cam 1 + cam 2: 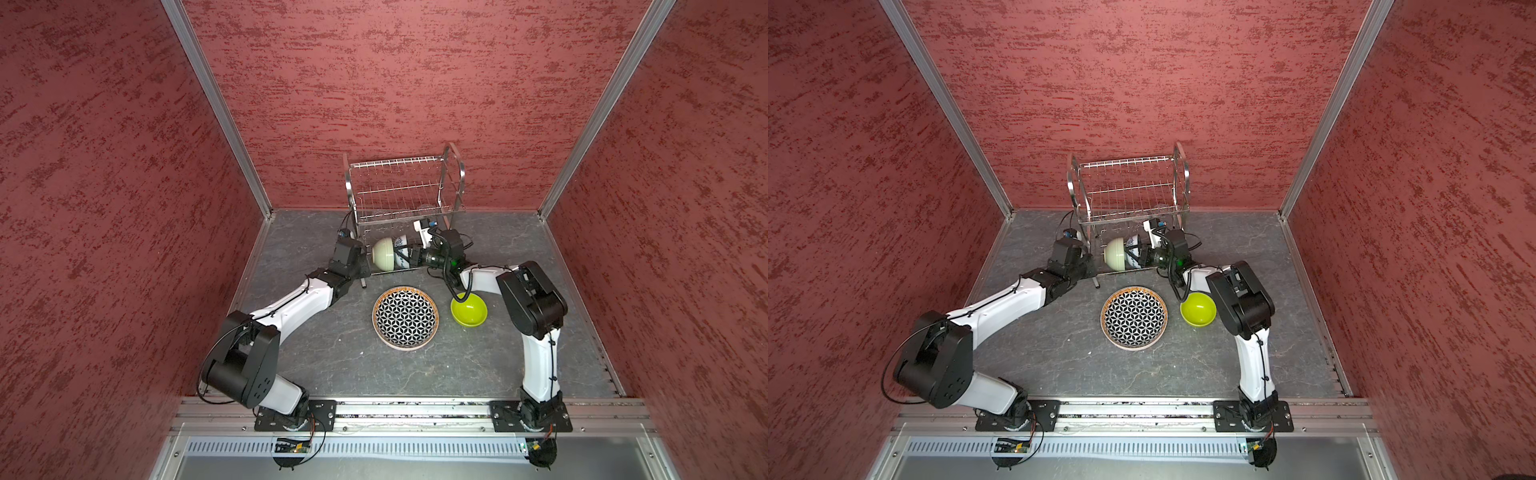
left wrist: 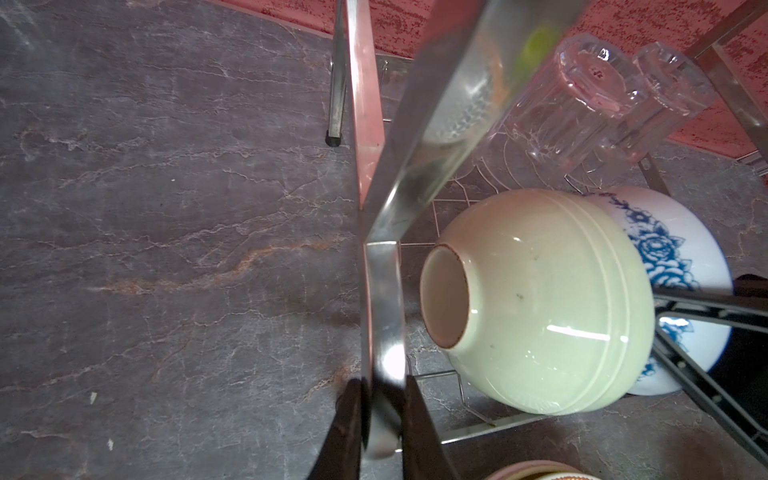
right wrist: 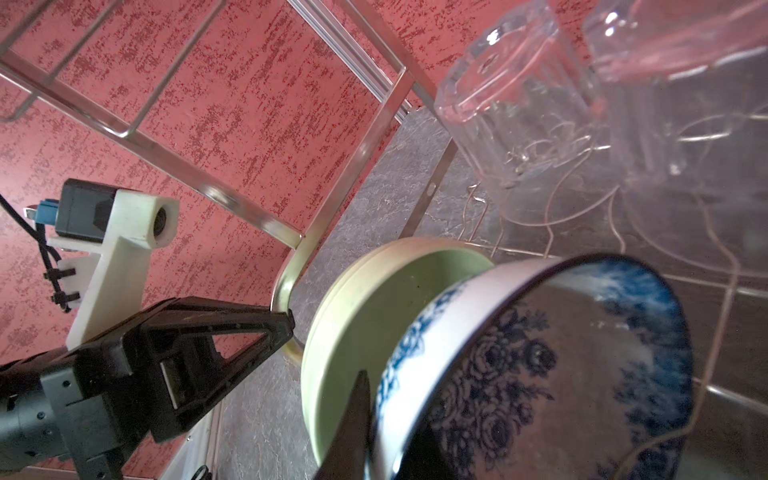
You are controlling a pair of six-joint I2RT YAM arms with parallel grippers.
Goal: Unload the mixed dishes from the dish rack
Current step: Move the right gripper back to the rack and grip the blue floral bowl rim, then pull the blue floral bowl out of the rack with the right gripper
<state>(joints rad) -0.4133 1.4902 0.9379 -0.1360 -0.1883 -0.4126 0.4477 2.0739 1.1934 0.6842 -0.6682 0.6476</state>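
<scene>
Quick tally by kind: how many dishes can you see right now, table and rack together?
Plates: 1, geometric plate.
Bowls: 3, lime bowl, cream-green bowl, blue-floral bowl.
Glasses: 2, clear tumblers.
Total: 6.

I'm counting three bowls in all: the cream bowl (image 1: pixel 384 253), the floral bowl (image 1: pixel 401 255) and the lime bowl (image 1: pixel 468 309). Only one plate (image 1: pixel 405 318) is showing, and a single rack (image 1: pixel 401 187) is standing there. In the wrist views two glasses (image 2: pixel 577 95) (image 2: pixel 669 87) are showing. I'm not making out any more from here. Two arms are working, the left arm (image 1: pixel 291 307) and the right arm (image 1: pixel 538 357).
</scene>
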